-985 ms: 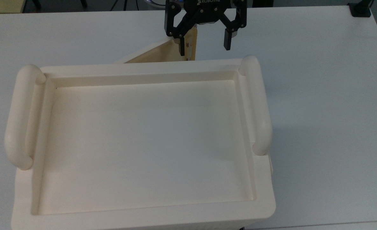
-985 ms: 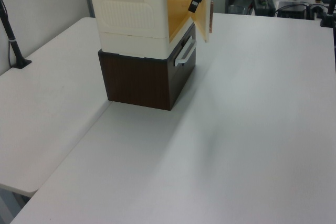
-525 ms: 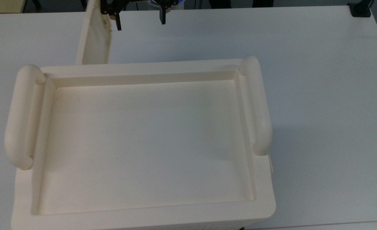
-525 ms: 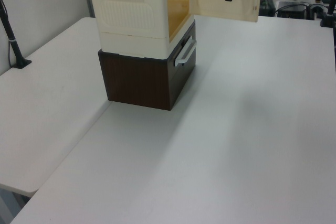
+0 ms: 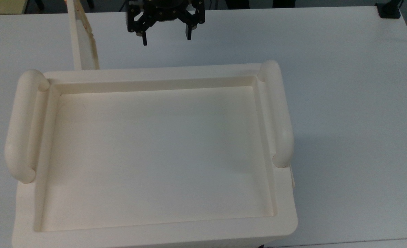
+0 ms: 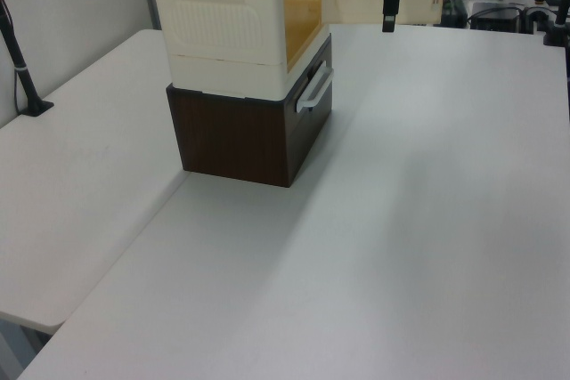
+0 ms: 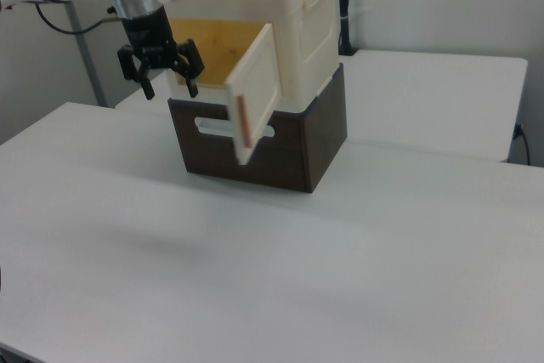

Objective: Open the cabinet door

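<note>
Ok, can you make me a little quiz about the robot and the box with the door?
1. True or false: the cabinet door is swung wide open.
2. What is the gripper holding? A) the door B) nothing C) a side handle
3. Fill in: the cream cabinet sits on top of a dark ____ box.

Key
1. True. In the right view the door stands out from the cabinet and the yellowish inside shows.
2. B. The gripper's fingers are spread apart and hang in the air beside the door, touching nothing.
3. Brown. The box has a pale handle on its front.
</note>
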`<state>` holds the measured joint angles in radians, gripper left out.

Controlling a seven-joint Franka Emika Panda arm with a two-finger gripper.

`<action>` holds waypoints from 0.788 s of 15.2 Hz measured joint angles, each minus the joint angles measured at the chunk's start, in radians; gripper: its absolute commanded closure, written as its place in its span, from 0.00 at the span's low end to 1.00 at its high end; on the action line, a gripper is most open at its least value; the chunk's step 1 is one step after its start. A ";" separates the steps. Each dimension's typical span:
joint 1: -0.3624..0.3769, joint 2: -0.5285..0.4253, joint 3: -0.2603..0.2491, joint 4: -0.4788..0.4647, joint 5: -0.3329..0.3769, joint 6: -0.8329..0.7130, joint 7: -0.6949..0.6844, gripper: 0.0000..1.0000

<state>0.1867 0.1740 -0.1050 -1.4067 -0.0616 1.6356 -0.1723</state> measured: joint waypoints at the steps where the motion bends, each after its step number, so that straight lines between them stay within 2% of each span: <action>1: 0.000 0.000 0.000 -0.011 0.000 0.000 0.014 0.00; 9: -0.013 -0.006 0.003 -0.063 0.000 0.000 0.131 0.00; 10: -0.027 -0.009 0.014 -0.067 0.000 0.000 0.139 0.00; 12: -0.110 -0.015 0.083 -0.070 0.000 0.000 0.142 0.00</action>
<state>0.0763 0.1592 -0.0216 -1.4771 -0.0615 1.6355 -0.0298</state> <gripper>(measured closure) 0.000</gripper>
